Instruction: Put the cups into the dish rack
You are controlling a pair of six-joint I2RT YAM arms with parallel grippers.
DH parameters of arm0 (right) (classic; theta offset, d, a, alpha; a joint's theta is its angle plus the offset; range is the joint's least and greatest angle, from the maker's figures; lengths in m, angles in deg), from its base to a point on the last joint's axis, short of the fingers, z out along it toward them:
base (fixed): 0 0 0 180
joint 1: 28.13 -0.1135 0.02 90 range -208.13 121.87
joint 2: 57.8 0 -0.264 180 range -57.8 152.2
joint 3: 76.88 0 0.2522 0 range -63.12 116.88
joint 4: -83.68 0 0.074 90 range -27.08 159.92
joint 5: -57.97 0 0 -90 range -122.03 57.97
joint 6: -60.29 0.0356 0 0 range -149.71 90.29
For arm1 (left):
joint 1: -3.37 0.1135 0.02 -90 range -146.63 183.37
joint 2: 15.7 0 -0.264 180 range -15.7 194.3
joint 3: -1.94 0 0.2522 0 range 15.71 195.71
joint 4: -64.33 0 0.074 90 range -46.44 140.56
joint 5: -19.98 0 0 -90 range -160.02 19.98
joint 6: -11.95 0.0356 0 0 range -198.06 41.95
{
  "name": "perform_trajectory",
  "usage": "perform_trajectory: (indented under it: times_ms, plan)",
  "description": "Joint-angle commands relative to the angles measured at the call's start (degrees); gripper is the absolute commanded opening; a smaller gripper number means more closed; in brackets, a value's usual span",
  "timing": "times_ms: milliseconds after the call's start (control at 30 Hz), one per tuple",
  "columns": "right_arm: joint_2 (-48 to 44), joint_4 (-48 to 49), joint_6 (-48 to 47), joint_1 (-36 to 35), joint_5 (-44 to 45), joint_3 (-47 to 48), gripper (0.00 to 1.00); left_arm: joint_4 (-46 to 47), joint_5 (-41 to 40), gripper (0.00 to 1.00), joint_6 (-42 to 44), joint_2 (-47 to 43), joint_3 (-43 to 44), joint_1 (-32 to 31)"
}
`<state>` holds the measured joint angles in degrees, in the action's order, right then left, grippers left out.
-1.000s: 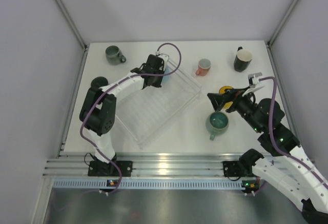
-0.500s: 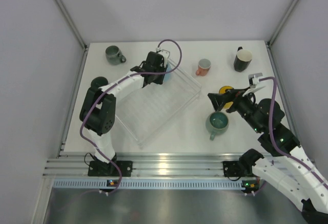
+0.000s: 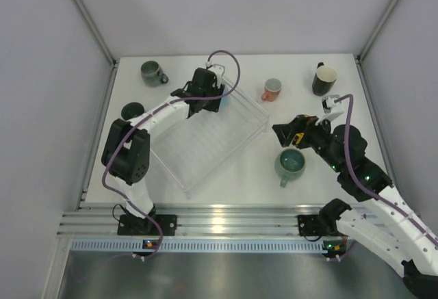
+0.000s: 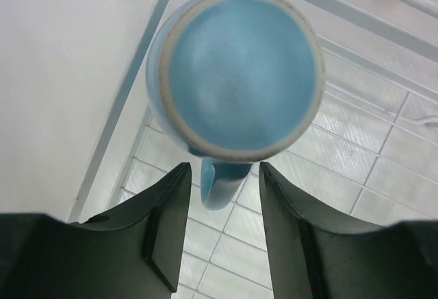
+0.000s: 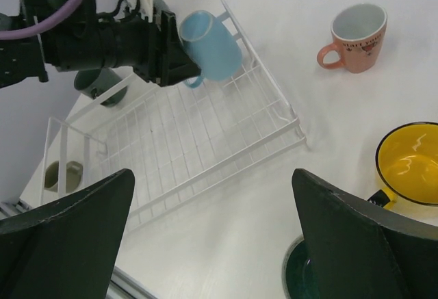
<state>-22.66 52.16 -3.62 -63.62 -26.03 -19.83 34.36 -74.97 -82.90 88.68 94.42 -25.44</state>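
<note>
On the near right of the white desk point(image 3: 233, 183), a pale teal-green mug point(image 3: 290, 163) stands upright, mouth up, with its handle pointing toward the near edge. Just beyond it hovers the right hand point(image 3: 293, 128), its fingers spread wide apart with nothing between them. Under that hand, the right wrist view shows a yellow mug point(image 5: 409, 165) standing upright on the desk, just beyond the teal-green one.

The dish rack point(image 3: 198, 152), a clear gridded tray with low walls, lies at an angle in the middle of the desk, left of both mugs. One of its corners points near and one far. Left of the rack and apart from it, beside the left arm, sits a small olive cup point(image 3: 131, 109).

At the rack's far corner, the light blue mug point(image 4: 236, 73) is tipped over inside the rack. Its ringed base faces the left hand point(image 4: 224, 169), and its handle reaches back between that hand's fingers. The fingers stand apart, with a narrow gap on either side of the handle, so they do not clamp it. Whether the mug leans on the rack's wall or its floor I cannot tell.

Beyond the rack to the right, a salmon pink mug point(image 3: 272, 88) stands upright on the desk, a little apart from the rack. Farther right, near the far right corner, a black mug point(image 3: 324, 78) with a cream inside stands upright. In the far left corner stands a dark grey-green mug point(image 3: 150, 72), its handle turned to the right.
</note>
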Motion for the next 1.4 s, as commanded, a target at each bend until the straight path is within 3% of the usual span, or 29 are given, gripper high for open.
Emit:
perform_trajectory:
  times_ms: [0, 300, 533, 733, 967, 1367]
  plan:
    - [1.3, -1.0, 2.2, -0.8, 1.8, 3.7, 0.99, 3.1, 0.1, 0.51, -1.3, -6.4, -0.8, 0.3]
    - [13.4, -10.5, 4.8, 2.4, 11.9, 13.1, 0.97, 0.8, 3.2, 0.53, -5.2, -16.4, -3.0, 0.3]
    - [21.2, -9.0, 7.9, 22.0, 2.0, 15.6, 0.82, 0.5, 15.0, 0.53, -9.0, -26.5, -7.8, 0.3]
    - [26.5, -15.2, 13.9, 29.6, 1.6, 14.5, 0.79, 0.4, 19.4, 0.56, -12.2, -34.8, -11.8, 0.3]
    - [24.5, -12.2, 7.2, 30.0, -7.8, 7.4, 0.77, 0.4, 22.1, 0.57, -13.5, -38.9, -14.1, 0.3]
    - [17.8, -19.3, 4.9, 28.5, -9.7, -0.4, 0.64, 0.2, 26.0, 0.57, -15.0, -38.5, -14.7, 0.3]
